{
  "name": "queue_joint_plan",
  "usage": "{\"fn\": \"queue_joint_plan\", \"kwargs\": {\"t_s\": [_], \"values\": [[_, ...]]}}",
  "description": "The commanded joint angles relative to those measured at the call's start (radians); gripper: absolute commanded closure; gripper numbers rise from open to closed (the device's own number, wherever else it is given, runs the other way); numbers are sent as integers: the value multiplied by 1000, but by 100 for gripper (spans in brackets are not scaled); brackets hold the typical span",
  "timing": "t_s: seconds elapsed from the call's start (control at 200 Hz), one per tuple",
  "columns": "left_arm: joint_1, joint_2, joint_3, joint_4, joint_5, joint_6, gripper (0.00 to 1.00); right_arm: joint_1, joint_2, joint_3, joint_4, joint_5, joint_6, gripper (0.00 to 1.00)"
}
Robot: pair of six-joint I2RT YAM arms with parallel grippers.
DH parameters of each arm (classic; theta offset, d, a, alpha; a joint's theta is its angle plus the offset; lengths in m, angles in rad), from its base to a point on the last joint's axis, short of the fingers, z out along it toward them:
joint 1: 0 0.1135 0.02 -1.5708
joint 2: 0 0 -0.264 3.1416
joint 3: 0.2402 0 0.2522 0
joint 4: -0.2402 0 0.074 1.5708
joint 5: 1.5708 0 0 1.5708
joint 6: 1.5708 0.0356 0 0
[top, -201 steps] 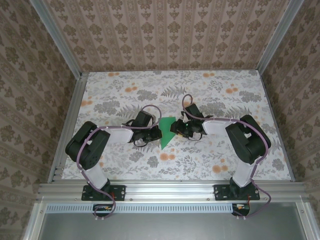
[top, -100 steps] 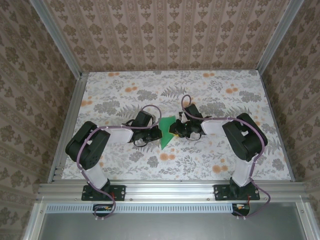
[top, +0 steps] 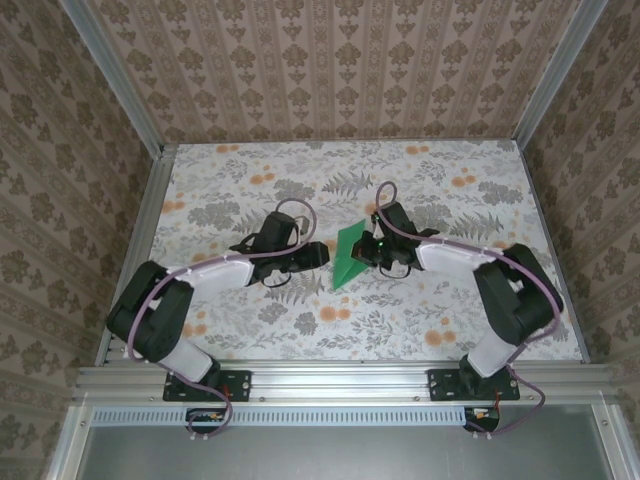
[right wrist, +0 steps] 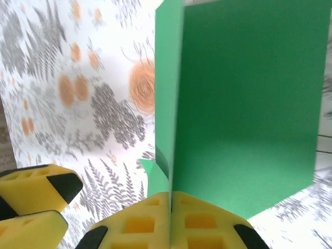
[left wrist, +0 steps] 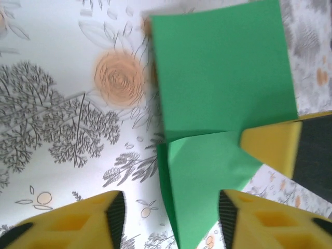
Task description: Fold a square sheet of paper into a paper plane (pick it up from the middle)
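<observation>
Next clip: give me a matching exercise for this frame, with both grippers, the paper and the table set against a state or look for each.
Things:
1. left gripper
2. right gripper
3. paper
4. table

States:
A. flower pattern
B. open
C. green, folded
D. shut on the paper

Pairs: 1-B, 2-D, 3-C, 4-A
</observation>
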Motion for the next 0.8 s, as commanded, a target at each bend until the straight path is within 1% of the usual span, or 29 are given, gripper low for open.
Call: {"fn": "queue_joint_plan", "kwargs": {"t_s": [0.0,0.17,0.25,0.335,0.37,0.435,0.51,0.57,0.65,0.69,0.795], "values": [[24,-38,13,8,-37,58,39,18,-75,27,-138,191,43,98],[33,-81,-29,106,-116,173,22,44,-86,38,-154,303,155,98],[39,-87,-46,141,-133,219,15,57,-72,54,-155,319,205,99],[41,-80,-56,156,-141,255,3,78,-57,79,-162,345,243,98],[40,-77,-66,173,-139,267,0,86,-48,94,-178,360,259,98],[38,-73,-90,216,-132,284,0,95,-34,111,-201,378,292,99],[19,-70,-110,248,-111,336,0,108,-27,111,-209,402,343,98],[-18,-74,-131,273,-139,402,1,124,-18,112,-218,415,378,98],[-84,-80,-163,294,-212,489,1,139,-9,108,-234,427,433,98],[-103,-78,-172,301,-220,517,1,145,-7,99,-230,429,457,98],[-116,-64,-183,309,-209,567,3,158,-9,86,-235,435,503,98]]}}
